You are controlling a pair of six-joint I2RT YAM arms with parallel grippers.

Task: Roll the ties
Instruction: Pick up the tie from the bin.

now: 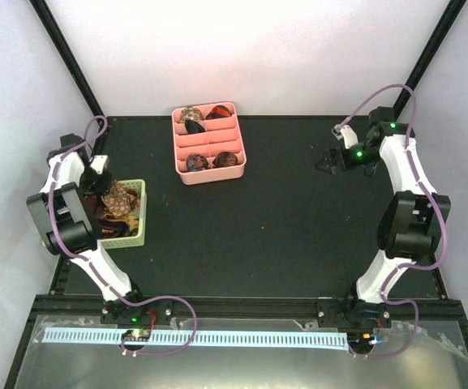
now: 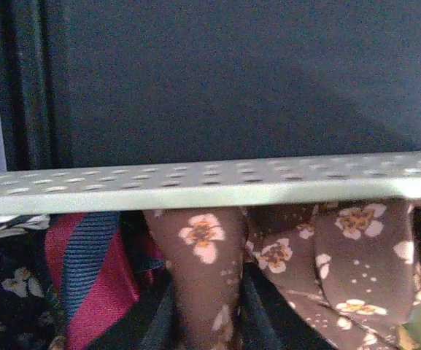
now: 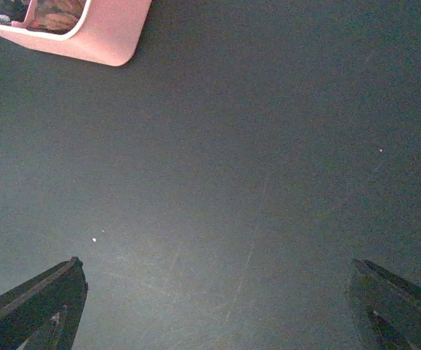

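Several loose ties (image 1: 122, 199) lie heaped in a pale basket (image 1: 142, 212) at the left. My left gripper (image 1: 102, 191) reaches down into it. In the left wrist view my left gripper (image 2: 206, 321) is shut on a brown floral tie (image 2: 203, 240), which stands up between the dark fingers (image 2: 276, 321) just below the basket rim (image 2: 210, 186). A red and blue striped tie (image 2: 86, 270) lies to its left. Rolled ties (image 1: 197, 162) sit in a pink divided tray (image 1: 209, 177). My right gripper (image 1: 328, 162) hovers open and empty over the mat, fingers (image 3: 39, 310) wide apart.
The pink tray's corner (image 3: 101, 36) shows at the top left of the right wrist view. The black mat (image 1: 282, 219) spreads between the basket, the tray and the right arm. Black frame posts (image 1: 67, 57) stand at the back corners.
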